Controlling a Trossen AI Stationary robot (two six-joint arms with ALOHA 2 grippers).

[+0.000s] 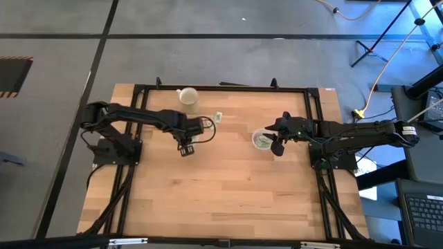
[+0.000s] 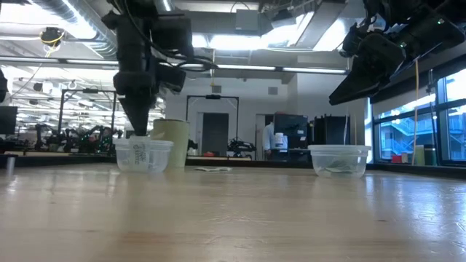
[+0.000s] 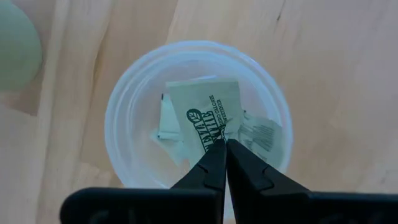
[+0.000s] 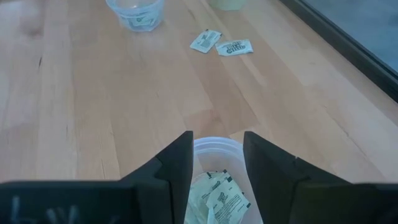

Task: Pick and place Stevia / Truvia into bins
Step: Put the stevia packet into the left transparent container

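The left gripper [image 3: 222, 144] hung over the left bin [image 3: 124, 106], a clear cup standing toward the table's [image 1: 228, 194] far-left part, near the cream cup [image 1: 188, 97] by the far edge. Its fingers were pinched together on the edge of a green-and-white Stevia packet [image 3: 208, 115], which reached down into the cup among a few packets already there. So the step in hand looked like the drop: the next move called for parting the fingers so the packet falls clear, then lifting straight up without catching the rim.

Two loose packets [image 4: 221, 43] lay on the bare wood near the far edge, just right of the cream cup, still to be collected.

Toward the right edge, the right gripper [image 4: 217, 162] hovered over the right bin [image 4: 214, 147], fingers partly apart and holding nothing; several packets lay inside that cup.
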